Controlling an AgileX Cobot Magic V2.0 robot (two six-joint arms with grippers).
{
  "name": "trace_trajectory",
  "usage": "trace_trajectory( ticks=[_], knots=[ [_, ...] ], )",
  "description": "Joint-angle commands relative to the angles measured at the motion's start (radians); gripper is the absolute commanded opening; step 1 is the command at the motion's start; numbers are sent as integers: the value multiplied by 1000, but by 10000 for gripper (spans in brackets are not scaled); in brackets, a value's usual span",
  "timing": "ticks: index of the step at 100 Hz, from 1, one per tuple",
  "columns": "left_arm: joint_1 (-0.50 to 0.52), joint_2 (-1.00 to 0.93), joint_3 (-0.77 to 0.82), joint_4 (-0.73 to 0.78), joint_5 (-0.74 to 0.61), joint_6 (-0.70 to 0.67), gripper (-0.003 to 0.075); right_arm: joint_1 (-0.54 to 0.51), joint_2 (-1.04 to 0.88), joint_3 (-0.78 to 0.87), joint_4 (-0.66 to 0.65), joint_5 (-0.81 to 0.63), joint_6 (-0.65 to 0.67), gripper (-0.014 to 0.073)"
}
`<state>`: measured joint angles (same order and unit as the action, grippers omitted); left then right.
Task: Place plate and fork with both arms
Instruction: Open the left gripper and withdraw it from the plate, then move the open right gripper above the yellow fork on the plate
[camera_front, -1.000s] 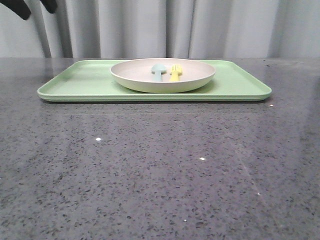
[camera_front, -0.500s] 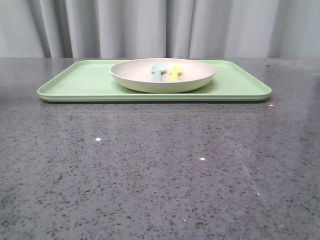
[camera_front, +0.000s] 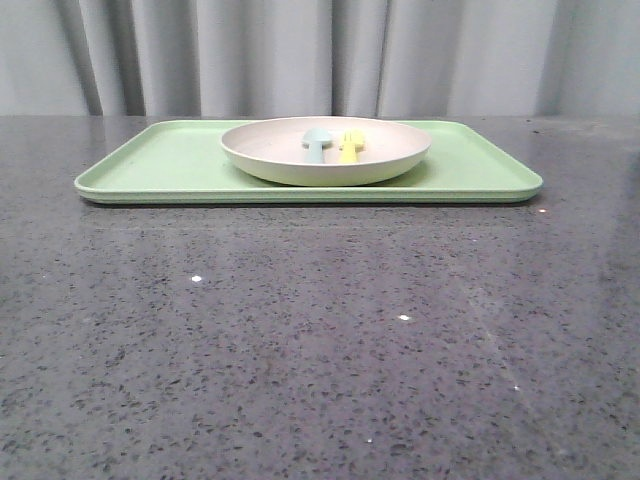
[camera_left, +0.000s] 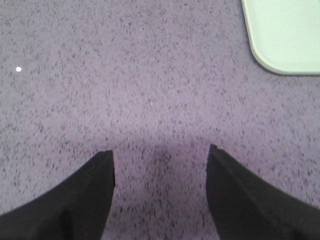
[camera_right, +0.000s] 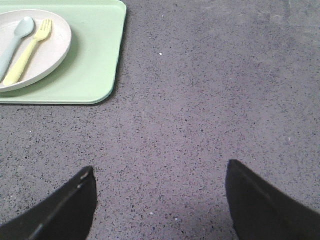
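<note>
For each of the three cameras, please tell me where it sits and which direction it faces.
Front view: low, facing forward over the table at the tray, plate, fork and spoon; no arm shows.
Left wrist view: above the table, looking down; open left gripper, tray corner.
Right wrist view: looking down; open right gripper, tray, plate, fork, spoon.
All share the tray.

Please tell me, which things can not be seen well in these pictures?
- Fork and spoon handles: front view, foreshortened by the low angle.
- Plate: right wrist view, cut off by the picture edge.
- Tray: left wrist view, only one corner shows.
- Both grippers: absent from front view; their fingers cropped in wrist views.
</note>
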<state>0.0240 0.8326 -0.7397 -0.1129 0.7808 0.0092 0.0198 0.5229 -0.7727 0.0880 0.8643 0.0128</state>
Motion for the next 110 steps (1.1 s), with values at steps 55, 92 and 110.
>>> trace_trajectory(
  ticks=[55,92,110],
  knots=[
    [5,-303,106,-5,-42,-9,399,-6,13,-37,32,-86,-3,542],
    [5,-303,106,-15,-44,-9,399,-2,257,-285,92,-97,-3,541],
    [5,-303,106,-16,-44,-9,399,5,440,-427,112,-95,-3,541]
  ],
)
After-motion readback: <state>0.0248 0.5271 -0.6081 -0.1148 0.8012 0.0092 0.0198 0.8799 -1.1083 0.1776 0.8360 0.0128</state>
